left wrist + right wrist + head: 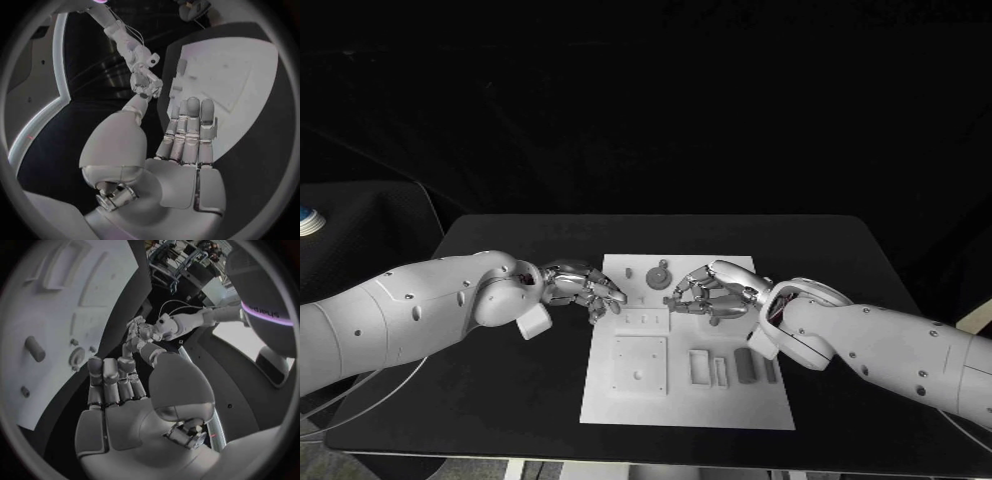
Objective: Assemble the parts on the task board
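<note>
A black table stands under the robot's head camera with a white task board lying flat along its middle, its long side running away from the robot. Nearest on the board sits a raised square plate, and just beside it to the right a row of narrow upright slots, with a grey part resting in that row and a smaller dark piece next to it. Beyond those, past the board's middle, are a few small pegs or holes too small to make out. Two white arms reach in from either side and meet over the far half of the board. The left hand hovers at the board's left edge, its silver fingers held straight and close together, grasping nothing; from its own wrist camera the palm faces up with the board behind the fingertips. The right hand hangs over the board's far right part, its fingers curled into a pinch. Between and just past the two hands, near the far edge, a round grey part with a small knob lies on the board, and a small dark stub stands to its left.
</note>
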Controlling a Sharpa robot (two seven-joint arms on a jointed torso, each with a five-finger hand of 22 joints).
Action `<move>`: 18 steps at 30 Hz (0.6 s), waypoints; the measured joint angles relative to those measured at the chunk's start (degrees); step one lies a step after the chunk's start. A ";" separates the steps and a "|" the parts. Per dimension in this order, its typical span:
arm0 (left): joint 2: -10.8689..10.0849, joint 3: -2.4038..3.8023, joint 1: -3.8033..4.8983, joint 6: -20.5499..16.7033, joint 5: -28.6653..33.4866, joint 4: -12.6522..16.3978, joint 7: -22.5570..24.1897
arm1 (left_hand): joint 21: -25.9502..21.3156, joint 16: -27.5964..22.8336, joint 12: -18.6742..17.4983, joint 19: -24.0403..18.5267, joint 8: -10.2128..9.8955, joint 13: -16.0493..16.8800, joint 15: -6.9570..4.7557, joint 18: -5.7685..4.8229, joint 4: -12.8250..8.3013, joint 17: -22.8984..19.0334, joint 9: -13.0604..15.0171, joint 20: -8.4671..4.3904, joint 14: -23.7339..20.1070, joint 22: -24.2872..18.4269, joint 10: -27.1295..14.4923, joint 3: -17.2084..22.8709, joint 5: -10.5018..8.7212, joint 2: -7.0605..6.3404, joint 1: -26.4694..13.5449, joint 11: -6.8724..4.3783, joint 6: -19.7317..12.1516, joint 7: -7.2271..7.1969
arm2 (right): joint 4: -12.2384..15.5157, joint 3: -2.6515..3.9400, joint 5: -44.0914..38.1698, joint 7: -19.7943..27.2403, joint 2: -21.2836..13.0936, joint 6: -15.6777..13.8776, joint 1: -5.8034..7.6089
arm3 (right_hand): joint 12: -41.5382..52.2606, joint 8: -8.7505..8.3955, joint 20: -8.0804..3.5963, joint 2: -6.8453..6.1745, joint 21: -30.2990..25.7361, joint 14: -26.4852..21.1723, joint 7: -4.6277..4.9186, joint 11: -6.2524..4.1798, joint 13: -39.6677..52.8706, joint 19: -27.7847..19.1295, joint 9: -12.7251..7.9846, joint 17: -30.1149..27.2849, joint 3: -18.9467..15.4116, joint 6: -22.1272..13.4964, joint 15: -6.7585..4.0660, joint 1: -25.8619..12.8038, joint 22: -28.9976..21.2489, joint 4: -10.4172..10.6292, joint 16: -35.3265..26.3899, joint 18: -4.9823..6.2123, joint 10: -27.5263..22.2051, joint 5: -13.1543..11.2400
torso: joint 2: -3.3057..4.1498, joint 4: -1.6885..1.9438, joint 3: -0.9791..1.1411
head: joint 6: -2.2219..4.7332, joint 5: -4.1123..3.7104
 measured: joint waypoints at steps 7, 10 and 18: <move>1.73 0.02 0.05 -20.68 -11.54 0.75 10.36 | 0.00 0.00 4.59 -0.09 1.14 1.46 0.02 0.49 -1.55 -0.91 1.04 -0.08 -0.42 0.00 4.60 1.96 0.00 0.65 6.32 -0.51 4.87 -0.65 | -3.24 -0.01 18.31 -4.04 0.46 4.20 0.03 | 0.00 0.01 0.00 0.10 0.00 0.00 0.00 0.00 -0.10 0.00 0.00 -0.06 0.00 0.00 0.01 -0.26 -0.03 0.00 0.00 -0.02 0.00 -0.01 | -0.05 0.00 -0.04 | 1.01 -0.55; 3.02 0.02 0.16 -28.13 -17.75 1.04 14.02 | 0.00 0.00 4.80 -0.09 1.33 1.47 0.02 0.49 -1.56 -1.01 1.04 -0.08 -0.42 0.00 4.60 1.96 0.00 0.22 6.79 -0.51 5.18 -0.34 | -4.16 -0.01 26.64 -5.84 0.72 6.27 0.03 | 0.00 0.01 0.00 0.16 0.00 0.00 0.00 0.01 -0.10 0.00 0.00 -0.06 0.15 0.00 0.01 -0.60 -0.05 0.16 0.00 -0.03 0.00 -0.05 | -0.05 0.00 -0.07 | 1.52 -1.01; 7.16 0.01 0.59 -40.76 -28.51 -0.77 20.73 | 0.00 0.00 4.80 -0.08 1.33 1.47 -0.22 0.48 -1.76 -1.14 1.04 -0.08 -0.18 0.00 4.60 1.76 0.00 -0.60 7.61 -0.51 5.17 -0.33 | -7.70 0.07 42.58 -8.87 1.34 15.68 0.02 | 0.00 0.01 0.00 0.23 0.00 0.07 0.00 0.01 -0.23 0.00 0.00 -0.15 0.19 0.00 0.09 -0.83 -0.13 0.20 0.00 -0.04 0.00 -0.07 | 0.00 0.06 -0.07 | 2.73 -2.08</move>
